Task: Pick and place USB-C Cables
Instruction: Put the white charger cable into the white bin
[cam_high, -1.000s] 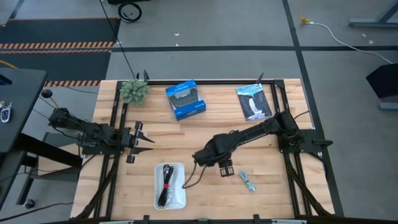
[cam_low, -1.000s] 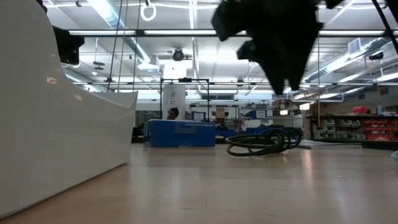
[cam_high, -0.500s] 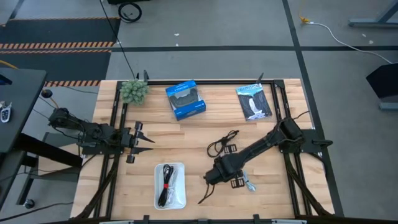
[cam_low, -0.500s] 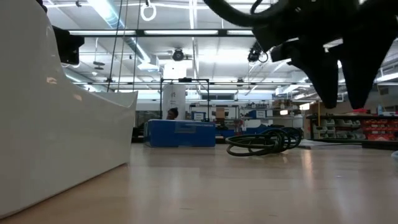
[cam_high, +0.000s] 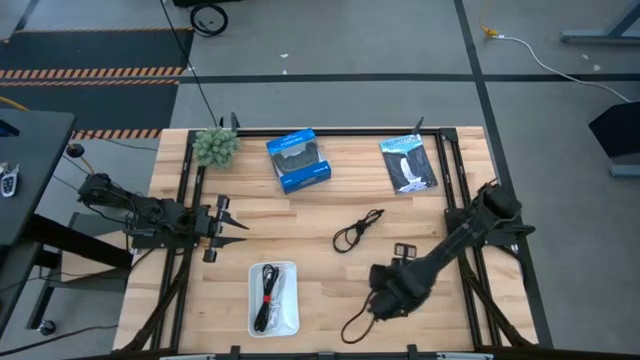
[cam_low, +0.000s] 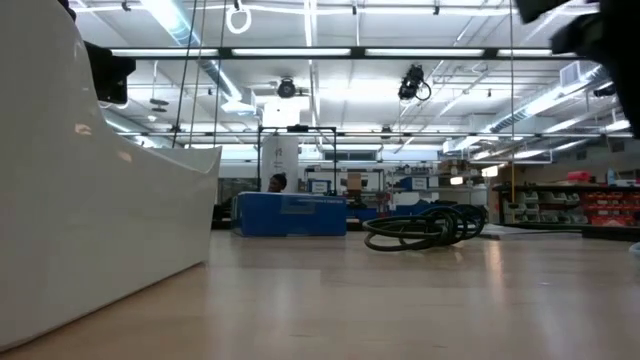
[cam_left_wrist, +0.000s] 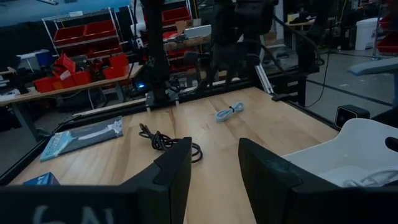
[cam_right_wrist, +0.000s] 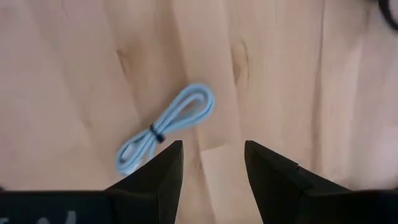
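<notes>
A grey cable bundle lies flat on the wooden table, just ahead of my right gripper, which is open and empty above it, pointing down. In the high view my right arm hides this cable; it shows in the left wrist view. A plain black cable lies loose at the table's middle. A black cable with a red tie lies in the white tray. My left gripper is open and empty at the table's left.
A blue box and a flat black-and-white packet lie near the far edge. A small green plant stands at the far left corner. The tray's wall fills the low view's left.
My right gripper has gone from above the table's middle toward the near edge and to the right, ending over the grey cable, and has moved to the low view's upper right edge. This has uncovered the black cable, which has stayed in place.
</notes>
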